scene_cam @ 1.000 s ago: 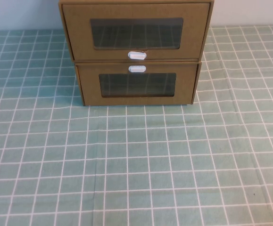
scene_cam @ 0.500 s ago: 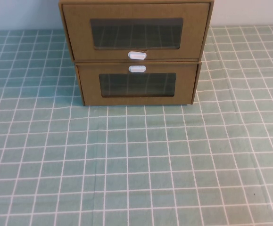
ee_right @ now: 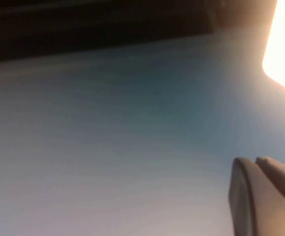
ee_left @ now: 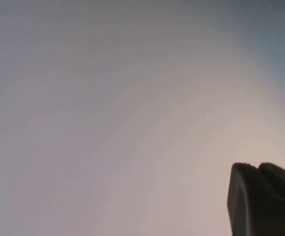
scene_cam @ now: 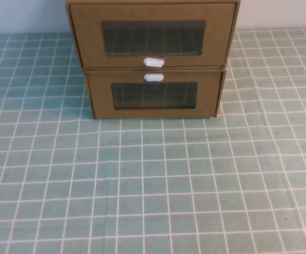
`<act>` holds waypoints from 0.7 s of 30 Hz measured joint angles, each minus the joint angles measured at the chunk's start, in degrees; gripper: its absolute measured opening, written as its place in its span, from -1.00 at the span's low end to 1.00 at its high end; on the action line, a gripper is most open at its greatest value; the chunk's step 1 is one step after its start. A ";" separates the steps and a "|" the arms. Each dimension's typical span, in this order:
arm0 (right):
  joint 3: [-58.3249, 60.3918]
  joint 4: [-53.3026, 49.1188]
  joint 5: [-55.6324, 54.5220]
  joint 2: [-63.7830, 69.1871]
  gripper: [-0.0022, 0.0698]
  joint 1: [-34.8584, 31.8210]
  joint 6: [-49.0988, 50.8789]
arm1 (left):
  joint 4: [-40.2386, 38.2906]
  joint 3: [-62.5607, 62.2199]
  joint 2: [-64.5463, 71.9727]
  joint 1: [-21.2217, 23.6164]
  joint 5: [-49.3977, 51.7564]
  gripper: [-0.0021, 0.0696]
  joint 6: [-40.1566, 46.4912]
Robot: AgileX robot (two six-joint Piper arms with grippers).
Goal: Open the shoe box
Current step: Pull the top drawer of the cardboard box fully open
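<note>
Neither arm reaches into the high view, so how they stand relative to the shoe box (scene_cam: pixel 153 58) cannot be told; the left gripper (ee_left: pixel 257 169) shows only in its wrist view, tips pressed together on nothing, facing a blank pale surface; the right gripper (ee_right: pixel 254 162) is likewise clenched and empty, facing a blurred bluish surface; only the high view shows the shoe box, two stacked units at the far edge of the checked cloth (scene_cam: pixel 153 185), both fronts closed, white handles (scene_cam: pixel 154 62) at mid-front.
</note>
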 joint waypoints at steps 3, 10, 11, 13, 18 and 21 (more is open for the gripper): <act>-8.17 -0.23 5.34 0.00 -0.98 0.00 5.26 | 0.00 -2.75 -0.25 0.00 -3.02 -0.96 -3.88; -34.72 -0.36 37.97 4.87 -0.98 0.00 11.20 | 0.04 -21.72 0.87 0.00 23.28 -0.96 -6.74; -38.41 -0.36 43.64 7.46 -0.98 0.00 11.20 | 0.04 -25.23 2.46 0.00 27.95 -0.96 -6.79; -44.59 -0.25 53.98 13.36 -0.98 0.00 11.20 | 0.04 -32.17 6.81 0.00 35.72 -0.96 -6.88; -53.86 -1.66 71.40 31.64 -0.98 0.50 10.69 | 0.04 -45.77 22.18 0.00 55.35 -0.96 -6.92; -54.20 -5.84 71.46 40.18 -0.98 1.15 8.47 | 0.04 -50.10 29.89 0.00 60.24 -0.96 -6.92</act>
